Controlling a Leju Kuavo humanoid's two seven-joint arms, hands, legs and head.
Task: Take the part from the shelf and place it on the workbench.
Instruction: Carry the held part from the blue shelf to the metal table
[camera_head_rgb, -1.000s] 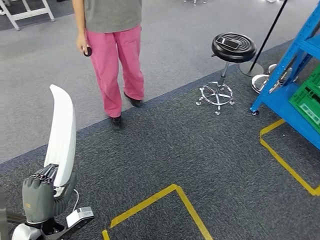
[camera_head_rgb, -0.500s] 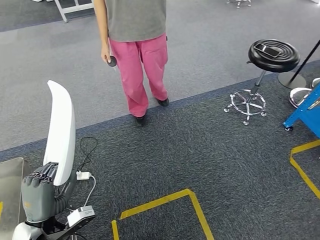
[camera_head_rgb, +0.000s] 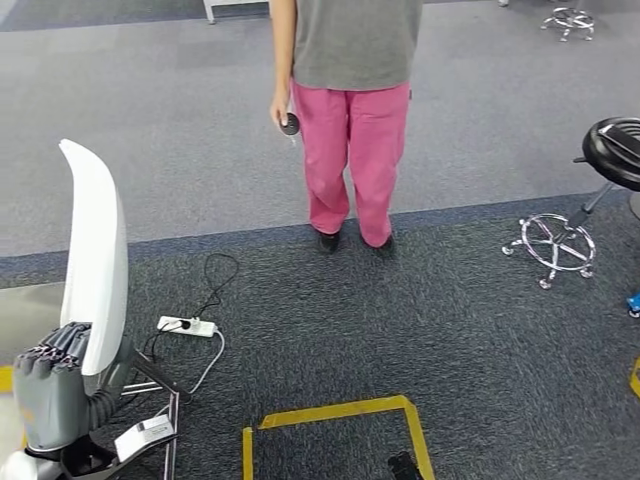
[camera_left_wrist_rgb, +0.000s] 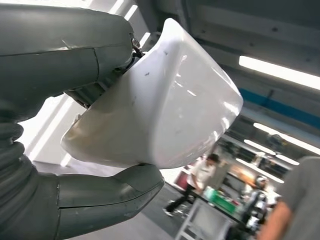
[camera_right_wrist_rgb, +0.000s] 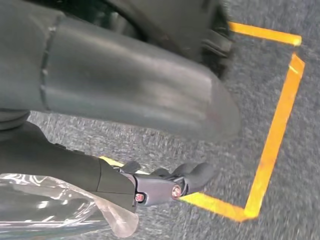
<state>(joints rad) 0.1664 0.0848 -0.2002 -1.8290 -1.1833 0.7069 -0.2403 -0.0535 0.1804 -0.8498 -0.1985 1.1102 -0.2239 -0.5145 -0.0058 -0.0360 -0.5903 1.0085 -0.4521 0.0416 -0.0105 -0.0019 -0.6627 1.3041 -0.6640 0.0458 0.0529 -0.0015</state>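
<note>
One long curved white plastic part (camera_head_rgb: 94, 255) here — standing upright in the left hand (camera_head_rgb: 49, 395), fingers and thumb wrapped round its lower end. The right hand (camera_right_wrist_rgb: 124, 125) hangs over the carpet, fingers apart, looks empty, though it's blurry. One person in pink trousers (camera_head_rgb: 351, 120) stands ahead, one black stool (camera_head_rgb: 615, 150) to the right, one white power strip (camera_head_rgb: 187, 325) — dark grey carpet with yellow tape lines (camera_head_rgb: 332, 412).

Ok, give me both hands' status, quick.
Left hand: holding the white part, upright.
Right hand: holds nothing, fingers apart, over the carpet.
</note>
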